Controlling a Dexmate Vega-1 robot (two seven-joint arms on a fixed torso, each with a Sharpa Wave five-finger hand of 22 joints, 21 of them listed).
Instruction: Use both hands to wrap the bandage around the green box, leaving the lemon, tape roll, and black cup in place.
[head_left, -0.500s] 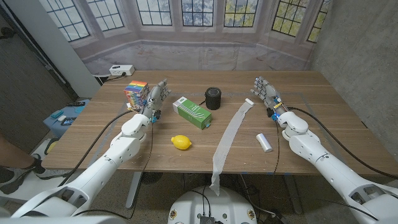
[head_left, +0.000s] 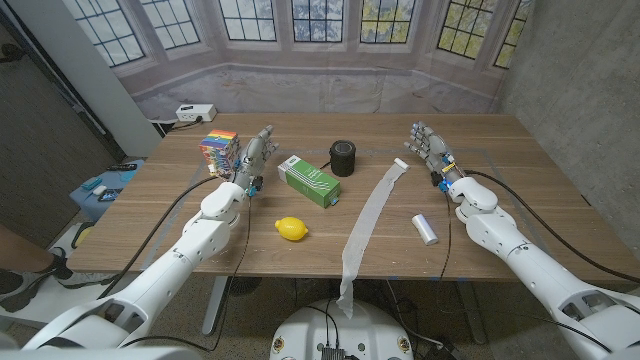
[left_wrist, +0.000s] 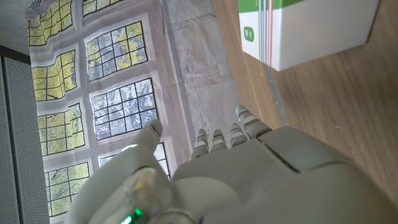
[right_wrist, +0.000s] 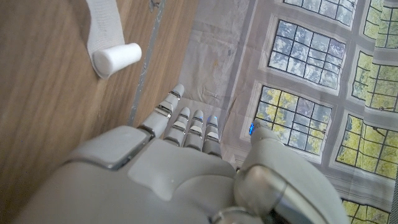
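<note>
Now, step: reach-in, nothing held yet.
Left hand (head_left: 254, 157): fingers apart, empty; green box (head_left: 309, 180) just beside it.
Right hand (head_left: 427, 148): spread, empty; bandage (head_left: 371, 217) roll end near fingertips.
Tip: right pinches roll end, left steadies box; avoid lemon (head_left: 291, 229), black cup (head_left: 343, 157), tape roll (head_left: 426, 229).

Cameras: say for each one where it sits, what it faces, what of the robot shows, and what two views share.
Head view: from the robot's head, down over the table; both arms, left hand, right hand.
Left wrist view: along the left hand's palm toward the green box and windows.
Right wrist view: along the right hand's palm toward the bandage.
Shared: head and left wrist views show the green box.
</note>
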